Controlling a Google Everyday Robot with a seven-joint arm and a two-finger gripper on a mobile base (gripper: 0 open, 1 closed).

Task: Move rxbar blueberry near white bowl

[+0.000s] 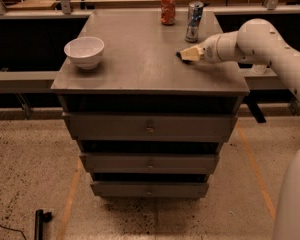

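Observation:
The white bowl (84,52) stands on the left side of the grey cabinet top (140,59). My gripper (188,55) is low over the right side of the top, pointing left, far from the bowl. A small dark piece, the rxbar blueberry (180,55), shows at the gripper's tip and is held just above the top. Most of the bar is hidden by the gripper.
A blue-silver can (194,21) stands just behind the gripper and a red can (168,8) stands at the back edge. The cabinet has three drawers (150,130) below. The white arm (260,44) reaches in from the right.

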